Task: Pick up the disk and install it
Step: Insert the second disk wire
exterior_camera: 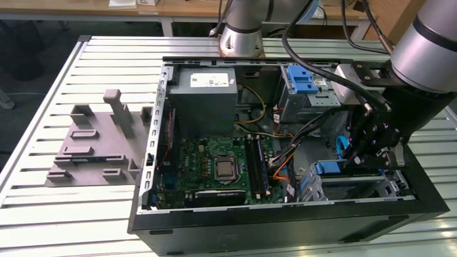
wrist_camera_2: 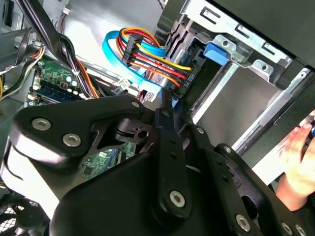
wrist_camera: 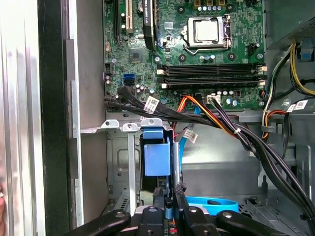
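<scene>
Fingers point(wrist_camera: 169, 192) close together, astride but not yet gripping thin blue edge of disk point(wrist_camera: 157, 157) carrier standing on edge in drive bay point(wrist_camera: 120, 162) at corner of computer case point(exterior_camera: 286, 222); bundle of black, orange and red cables point(wrist_camera: 206, 118) crosses just beside bay; blue data cable point(wrist_camera_2: 118, 46) loops nearby; motherboard point(wrist_camera: 197, 49) beyond cables; grey power supply box point(exterior_camera: 207, 101) well apart; slatted surface point(exterior_camera: 43, 214) carries case and grey fixture plate point(exterior_camera: 96, 144); person's hand point(wrist_camera_2: 300, 162) near case edge.

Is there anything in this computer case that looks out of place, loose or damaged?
Nothing looks damaged. The oddest item is the bundle of coloured cables with the flat blue cable, hanging loose beside the drive bay in the second wrist view. A hand also shows at the case's edge, close to the gripper, which is down among the blue carrier parts.
</scene>
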`<state>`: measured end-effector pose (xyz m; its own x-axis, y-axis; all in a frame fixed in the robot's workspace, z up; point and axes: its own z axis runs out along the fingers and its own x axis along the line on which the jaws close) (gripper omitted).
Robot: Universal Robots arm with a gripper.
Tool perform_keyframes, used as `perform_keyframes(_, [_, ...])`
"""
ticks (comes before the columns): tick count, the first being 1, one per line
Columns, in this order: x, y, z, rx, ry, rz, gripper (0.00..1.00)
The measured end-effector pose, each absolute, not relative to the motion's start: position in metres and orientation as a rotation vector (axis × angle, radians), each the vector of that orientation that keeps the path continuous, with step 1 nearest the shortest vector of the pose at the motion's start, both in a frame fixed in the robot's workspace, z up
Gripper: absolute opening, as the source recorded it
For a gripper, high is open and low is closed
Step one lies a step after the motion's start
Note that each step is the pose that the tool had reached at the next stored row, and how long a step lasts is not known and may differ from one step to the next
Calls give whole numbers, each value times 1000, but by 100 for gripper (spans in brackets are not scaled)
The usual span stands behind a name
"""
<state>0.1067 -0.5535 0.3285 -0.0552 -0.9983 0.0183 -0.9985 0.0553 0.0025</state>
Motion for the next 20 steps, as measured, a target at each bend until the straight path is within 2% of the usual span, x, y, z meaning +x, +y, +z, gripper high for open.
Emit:
perform_keyframes(6, [107,-553,330,2149,-2271,17,24])
perform_keyframes(7, [107,-553,331,2149,-2271,17,31])
perform_keyframes(20, [107,-553,346,2149,-2271,16,31])
